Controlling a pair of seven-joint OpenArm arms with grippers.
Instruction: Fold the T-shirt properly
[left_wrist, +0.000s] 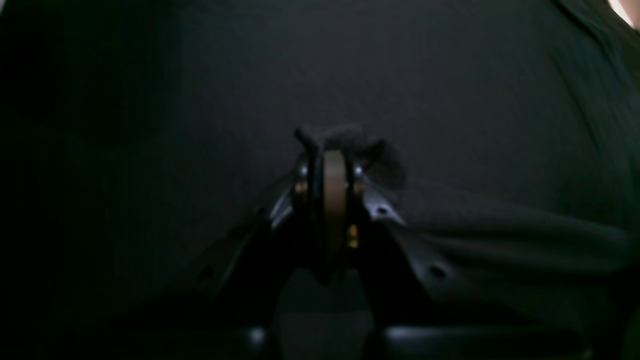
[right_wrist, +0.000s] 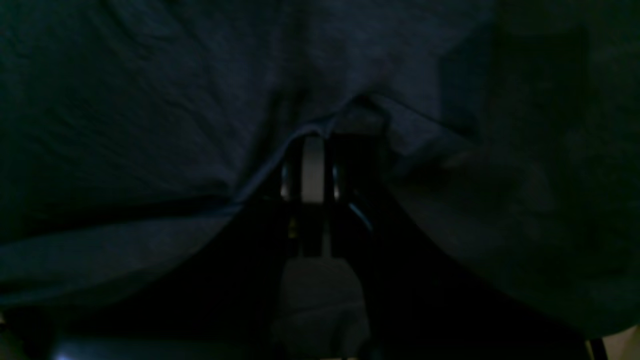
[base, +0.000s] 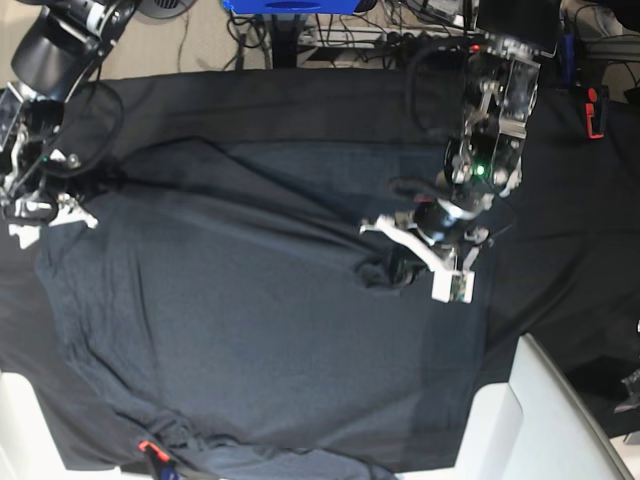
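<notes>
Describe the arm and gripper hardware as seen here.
Both arms are black with exposed black cables. The left gripper has white bracket parts, a white camera block and a green LED on the wrist. The right gripper also carries white brackets. Up close, fingers show tan pads and brass screws.

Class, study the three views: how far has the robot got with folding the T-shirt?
Done: little; the T-shirt lies mostly spread over the black table cloth, with no neat fold visible. In hand: both end effectors are shut on fabric, the left end effector pinching a bunch near the shirt's middle, the right end effector gripping an edge. Left: carrying the folds over and flattening.
</notes>
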